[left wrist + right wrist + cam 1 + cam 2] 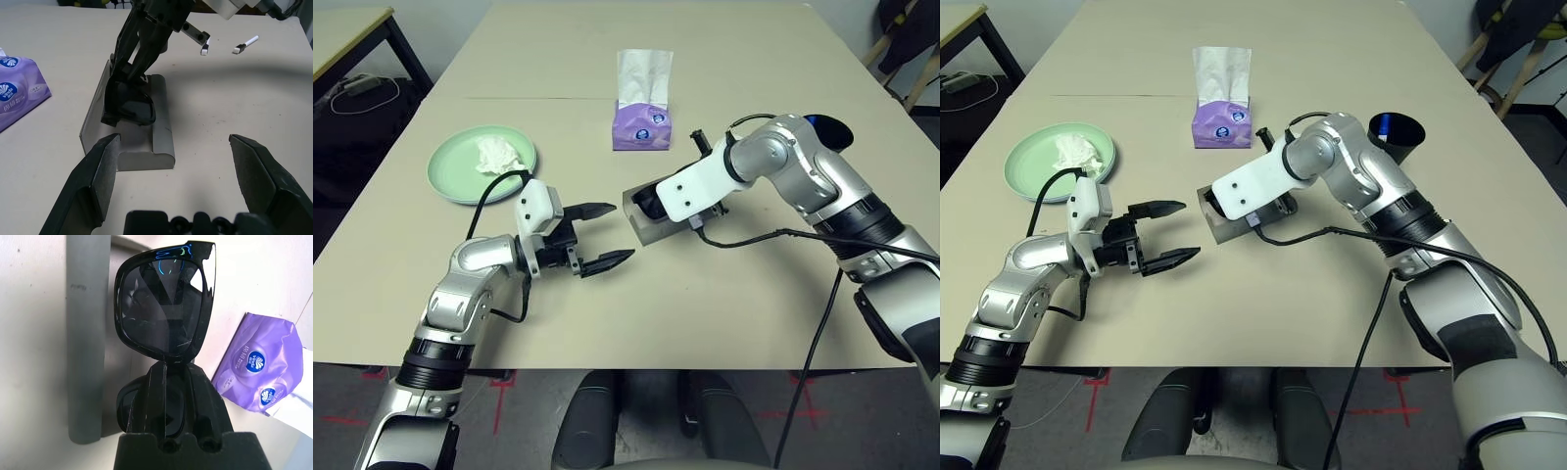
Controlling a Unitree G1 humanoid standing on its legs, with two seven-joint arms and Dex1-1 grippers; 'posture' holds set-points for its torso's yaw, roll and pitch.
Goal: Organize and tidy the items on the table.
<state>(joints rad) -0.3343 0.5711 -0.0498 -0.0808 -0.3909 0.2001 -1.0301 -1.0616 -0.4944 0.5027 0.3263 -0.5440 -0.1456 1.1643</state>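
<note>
Right gripper [168, 369] had its fingers pressed together on the bridge of the black sunglasses [164, 303], pinching them and holding them down into the open grey glasses case [128, 125]. Case lay open on the beige table [724, 313] near the middle, lid side raised; one lens sat inside the tray, the frame tilted, not lying flat.

Left gripper [599, 236] hovered level just beside the case, on the robot's left of it, fingers spread wide, holding nothing and apart from the case.

Green plate [450, 168] sat toward the left side of the table with a crumpled white tissue [497, 155] on it. Purple tissue box [642, 124] stood behind the case, a white sheet sticking up from it. Black cup [1397, 135] stood beyond the right arm's elbow. Two white pens [245, 44] lay on the table past the case, near each other
</note>
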